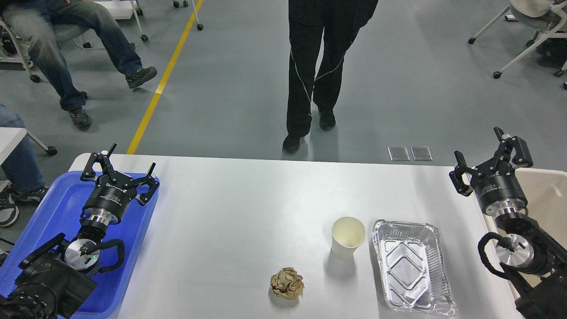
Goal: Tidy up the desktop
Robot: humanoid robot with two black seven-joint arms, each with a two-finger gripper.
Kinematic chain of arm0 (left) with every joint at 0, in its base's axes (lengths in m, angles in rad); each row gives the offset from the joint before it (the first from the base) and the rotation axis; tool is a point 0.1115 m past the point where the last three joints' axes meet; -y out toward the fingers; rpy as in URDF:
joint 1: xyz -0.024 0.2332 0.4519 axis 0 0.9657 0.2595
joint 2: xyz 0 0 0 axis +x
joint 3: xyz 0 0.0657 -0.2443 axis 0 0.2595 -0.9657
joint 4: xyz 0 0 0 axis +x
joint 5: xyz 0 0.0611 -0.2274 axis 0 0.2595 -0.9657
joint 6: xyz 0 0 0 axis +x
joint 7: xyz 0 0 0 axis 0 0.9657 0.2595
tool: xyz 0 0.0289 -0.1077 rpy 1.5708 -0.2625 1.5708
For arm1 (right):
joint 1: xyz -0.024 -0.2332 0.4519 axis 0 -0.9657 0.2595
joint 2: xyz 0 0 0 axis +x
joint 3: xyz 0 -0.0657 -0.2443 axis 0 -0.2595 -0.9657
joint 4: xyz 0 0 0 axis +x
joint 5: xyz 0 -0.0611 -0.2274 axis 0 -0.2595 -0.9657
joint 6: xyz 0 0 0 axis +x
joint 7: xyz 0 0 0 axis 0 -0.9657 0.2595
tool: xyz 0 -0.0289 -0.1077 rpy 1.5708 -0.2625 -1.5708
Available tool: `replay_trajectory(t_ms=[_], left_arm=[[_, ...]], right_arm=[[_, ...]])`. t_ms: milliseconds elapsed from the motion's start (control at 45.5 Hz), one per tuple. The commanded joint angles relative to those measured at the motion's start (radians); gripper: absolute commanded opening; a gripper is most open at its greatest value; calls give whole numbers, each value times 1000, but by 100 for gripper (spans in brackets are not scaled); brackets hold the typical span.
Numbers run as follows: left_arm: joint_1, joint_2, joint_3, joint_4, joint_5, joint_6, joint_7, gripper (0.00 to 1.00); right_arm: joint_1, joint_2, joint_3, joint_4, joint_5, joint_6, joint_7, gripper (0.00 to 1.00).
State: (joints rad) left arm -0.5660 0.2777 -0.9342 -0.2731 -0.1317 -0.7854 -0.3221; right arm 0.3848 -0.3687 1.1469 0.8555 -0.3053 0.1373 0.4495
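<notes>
The desktop (230,208) filled the lower part of the head view, white and smooth, with rounded far corners. Three things lay on it toward its right half. A crumpled ball of brown paper (287,283) sat near the near edge, about midway across. A white paper cup (348,237) stood upright, empty, just left of a foil tray (413,266), which lay near the right edge with its long side running toward the near edge. The cup and the foil tray were close but apart.

A blue tray (44,212) overlapped the desk's left edge, and the left gripper (128,170) hung over it with its fingers spread and nothing between them. White lettering ran around its black body, too small to read. The right gripper (485,157) stood by the far right corner, fingers likewise apart and empty, beside a beige bin (547,195); its printing was also illegible.
</notes>
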Motion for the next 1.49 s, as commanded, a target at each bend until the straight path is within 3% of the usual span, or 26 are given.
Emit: replay_trajectory(t_ms=[0, 1054, 1230, 1471], left_arm=[[0, 0, 0, 0, 0, 0, 0, 100], [0, 0, 0, 0, 0, 0, 0, 100], [0, 0, 0, 0, 0, 0, 0, 100], [0, 0, 0, 0, 0, 0, 0, 100]], right_arm=[[0, -6, -9, -3, -2, 1, 0, 100], [14, -32, -18, -3, 18, -2, 0, 100], [40, -117, -44, -3, 18, -13, -5, 100], [138, -283, -251, -1, 22, -19, -9, 100]])
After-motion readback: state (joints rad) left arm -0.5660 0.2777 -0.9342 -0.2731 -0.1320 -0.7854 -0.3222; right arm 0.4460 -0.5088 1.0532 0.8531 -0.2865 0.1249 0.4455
